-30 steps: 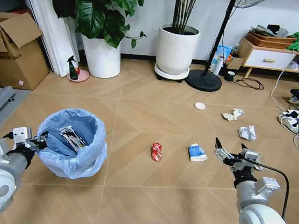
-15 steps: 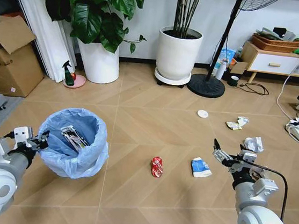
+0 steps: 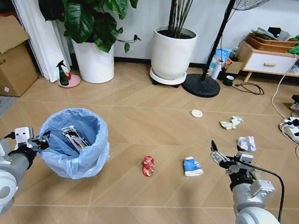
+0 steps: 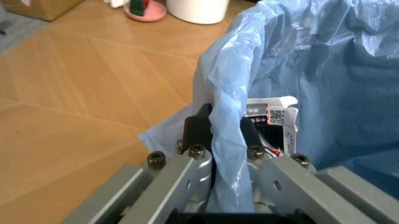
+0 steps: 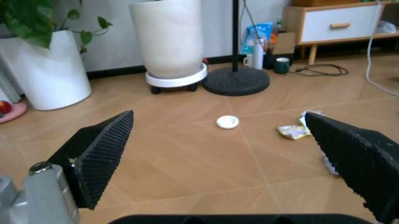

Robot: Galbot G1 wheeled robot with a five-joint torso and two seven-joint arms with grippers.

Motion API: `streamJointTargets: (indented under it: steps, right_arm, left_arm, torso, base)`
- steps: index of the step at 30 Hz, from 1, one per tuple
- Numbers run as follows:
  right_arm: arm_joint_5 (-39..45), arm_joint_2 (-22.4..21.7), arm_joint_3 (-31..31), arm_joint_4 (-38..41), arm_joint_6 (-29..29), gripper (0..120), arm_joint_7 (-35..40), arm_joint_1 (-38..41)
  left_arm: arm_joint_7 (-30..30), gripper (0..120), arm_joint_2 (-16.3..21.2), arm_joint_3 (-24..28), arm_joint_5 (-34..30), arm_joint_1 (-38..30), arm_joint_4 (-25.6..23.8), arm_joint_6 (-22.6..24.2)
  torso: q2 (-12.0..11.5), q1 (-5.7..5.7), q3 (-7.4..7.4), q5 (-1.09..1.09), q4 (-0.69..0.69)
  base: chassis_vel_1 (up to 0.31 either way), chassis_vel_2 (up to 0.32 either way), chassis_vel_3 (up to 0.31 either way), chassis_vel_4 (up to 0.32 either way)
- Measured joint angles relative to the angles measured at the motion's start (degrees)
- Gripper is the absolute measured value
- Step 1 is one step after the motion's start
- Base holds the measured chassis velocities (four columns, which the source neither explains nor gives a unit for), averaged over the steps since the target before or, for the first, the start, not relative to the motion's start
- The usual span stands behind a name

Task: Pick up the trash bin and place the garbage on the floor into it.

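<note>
The left gripper (image 3: 39,144) is clamped on the rim of the small round trash bin (image 3: 75,146), which is lined with a thin light-blue plastic bag and stands on the light brown chevron-plank wooden floor (image 3: 153,123) at the robot's left front; in the left wrist view the black fingers (image 4: 198,128) are closed with a fold of the bag liner (image 4: 232,140) pinched between them. Printed packaging (image 3: 74,136) lies inside the bin; its lettering cannot be read. The right gripper (image 3: 223,156) hovers above the floor at the right front, fingers spread wide with nothing between them; the right wrist view shows its two black ribbed pads (image 5: 103,151) well apart. On the floor between bin and right gripper lie a crushed red can (image 3: 148,166) and, nearer the gripper, a blue-and-white carton (image 3: 192,166). A grey-white paper wad (image 3: 246,143) lies just beyond the right gripper, a smaller crumpled yellowish-white scrap (image 3: 229,123) farther off, and a flat white disc (image 3: 197,113) near it. Behind stand two big white plant pots (image 3: 172,53), a black round fan base (image 3: 201,85), a cardboard box (image 3: 4,55), and a small green spray bottle on a pink dish (image 3: 64,73). A low wooden cabinet with a white drawer (image 3: 266,61) stands at the far right, with white cables and a power strip (image 3: 298,129) on the floor beside it.
</note>
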Motion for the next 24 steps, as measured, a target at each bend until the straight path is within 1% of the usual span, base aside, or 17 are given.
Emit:
streamJointTargets:
  steps: [7,8,9,10,12,13,15,16,18,20,22,23,24]
  right_arm:
    - [-0.1,0.0,-0.1,0.0,0.2,100,0.0,-0.1]
    - [-0.4,0.0,-0.2,-0.2,0.2,100,0.0,0.0]
    - [-0.6,-0.1,-0.3,-0.5,0.3,100,0.0,0.2]
    - [-0.9,-0.2,-0.4,-1.2,0.3,100,0.0,0.5]
    - [-1.1,-0.4,-0.5,-2.0,0.2,100,0.0,0.9]
    - [-1.1,-0.8,-0.9,-3.1,0.1,100,-0.1,1.5]
    - [-1.1,-1.6,-1.8,-5.3,-0.1,100,-0.5,2.7]
    - [-1.1,-2.2,-2.4,-6.8,-0.1,100,-0.7,3.5]
    - [-1.0,-2.6,-3.2,-8.1,-0.1,100,-0.9,4.2]
    - [-0.8,-3.4,-4.7,-11.1,-0.1,100,-1.6,5.7]
    - [-0.8,-3.6,-5.2,-11.9,-0.1,100,-1.8,6.1]
    - [-0.8,-4.1,-6.1,-13.4,-0.1,100,-2.1,6.9]
    - [-0.7,-5.3,-9.3,-17.9,-0.1,100,-3.6,10.0]
  left_arm:
    - [0.0,0,-0.1,0.3,0.0,0.0,-0.2,-0.1]
    - [0.0,0,-0.2,0.4,0.0,0.0,-0.3,-0.1]
    - [0.0,0,-0.2,0.5,0.0,0.0,-0.4,-0.1]
    - [0.0,0,-0.3,0.6,0.1,0.1,-0.5,-0.1]
    - [0.0,0,-0.3,0.7,0.1,0.1,-0.6,-0.1]
    - [0.1,0,-0.3,0.8,0.1,0.1,-0.7,-0.1]
    - [0.0,0,-0.4,0.9,0.1,0.1,-0.9,-0.1]
    - [-0.1,0,-0.4,1.0,0.2,0.1,-1.0,-0.1]
    - [-0.2,0,-0.4,1.0,0.2,0.2,-1.2,-0.1]
    - [-0.3,0,-0.4,1.1,0.2,0.2,-1.5,-0.1]
    - [-0.4,0,-0.4,1.1,0.2,0.2,-1.5,-0.1]
    - [-0.5,0,-0.4,1.2,0.2,0.3,-1.7,-0.1]
    - [-0.7,0,-0.3,1.3,0.2,0.5,-2.1,-0.1]
  torso:
    - [0.0,0.0,0.01,0.0,0.01]
    - [0.0,0.0,0.0,0.02,-0.01]
    - [0.0,0.0,0.0,-0.01,0.0]
    - [0.0,0.01,0.01,0.05,-0.02]
    - [0.0,0.01,0.01,0.04,-0.02]
    - [0.0,0.0,0.0,-0.01,-0.02]
    - [0.0,0.0,0.0,0.03,0.0]
    - [0.0,0.0,0.0,-0.03,0.01]
    - [0.0,0.01,0.01,-0.06,0.02]
    - [0.0,0.0,0.0,0.01,0.02]
    - [0.0,0.0,0.01,0.01,0.02]
    - [0.0,0.01,0.01,-0.01,0.02]
    - [0.0,0.01,0.01,0.01,0.01]
  base:
    - [-0.272,-0.253,0.255,0.248]
    - [-0.215,-0.283,0.24,0.243]
    - [-0.189,-0.251,0.24,0.191]
    - [-0.189,-0.173,0.152,0.191]
    - [-0.155,-0.173,0.152,0.127]
    - [-0.007,-0.077,0.08,0.063]
    - [0.023,-0.034,0.013,0.014]
    - [0.053,0.077,-0.057,-0.033]
    - [0.063,0.077,-0.066,-0.045]
    - [0.083,0.084,-0.07,-0.055]
    - [0.083,0.051,-0.064,-0.054]
    - [0.025,0.051,-0.025,-0.034]
    - [0.0,0.0,0.0,0.0]
